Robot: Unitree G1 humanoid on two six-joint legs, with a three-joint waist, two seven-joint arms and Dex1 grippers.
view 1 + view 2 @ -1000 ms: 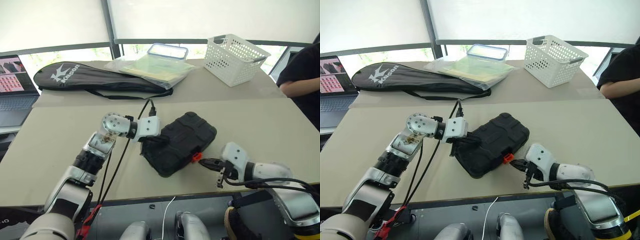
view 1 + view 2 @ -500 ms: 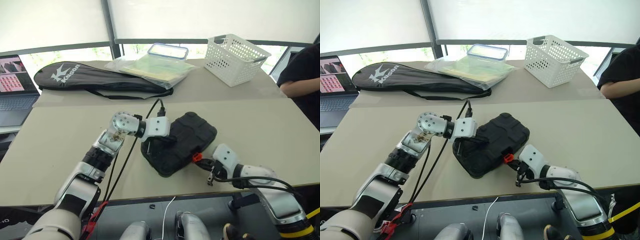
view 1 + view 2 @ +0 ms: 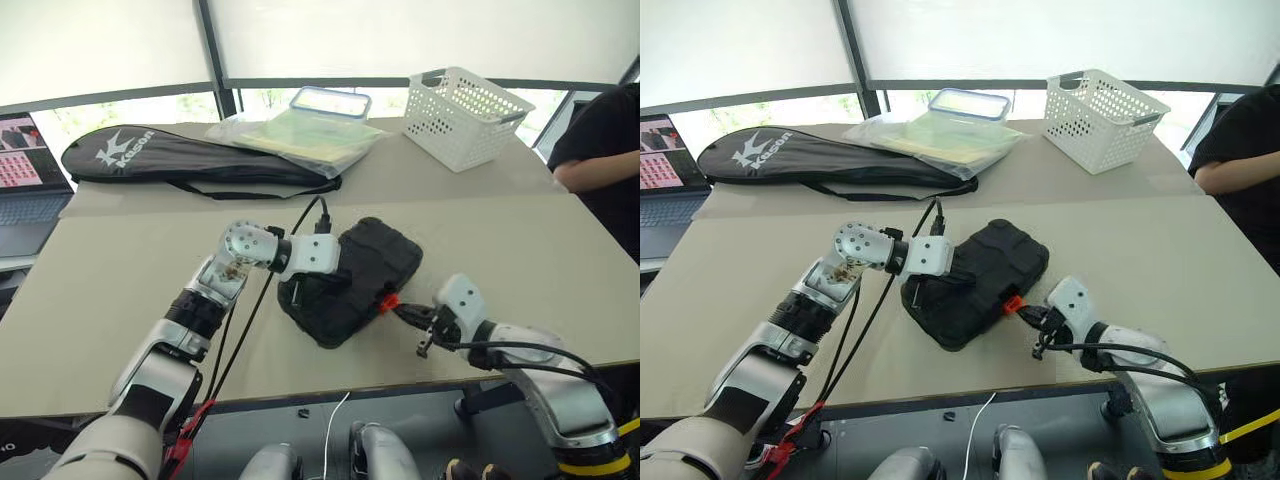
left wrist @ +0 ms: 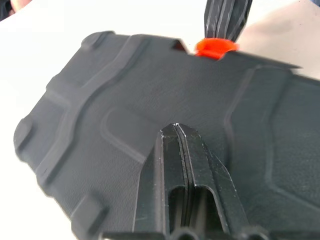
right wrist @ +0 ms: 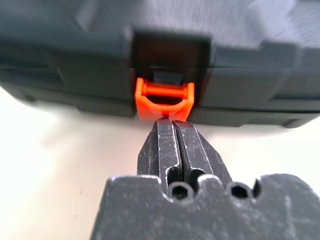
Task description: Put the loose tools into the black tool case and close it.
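With its lid already down, the black moulded plastic clamshell tool case [image 3: 348, 280] lies on the beige bench [image 3: 120, 260] and serves as the reference for all that follows. The left gripper [image 4: 177, 131], fingers [image 4: 165, 150] pressed together and holding nothing, bears on the top of the lid. This placement reads as a hold-down: it keeps the two halves mated and stops the case from sliding away from a push at its front edge.

The right gripper [image 5: 169, 122], fingers likewise shut with nothing between them, points at the small orange plastic latch [image 5: 164, 97] on the front edge of the case, with the tips at the latch's lower lip. The latch appears to hang open below its recess, so the closed fingers probably act as a blunt pusher to snap it home. No loose tools are visible outside the case, so latching is judged to be the last step.

Beyond the case, at the far side of the bench, lie:
- a long black fabric racket bag [image 3: 190, 160] with white lettering;
- a clear plastic bag [image 3: 300, 135] over yellow-green contents;
- a white perforated plastic basket [image 3: 462, 115].

A laptop [image 3: 20, 165] stands off the bench's far left corner. A person in a black sleeve [image 3: 600, 135] sits at the right, past the case. Bright windows with pale blinds run behind the bench.
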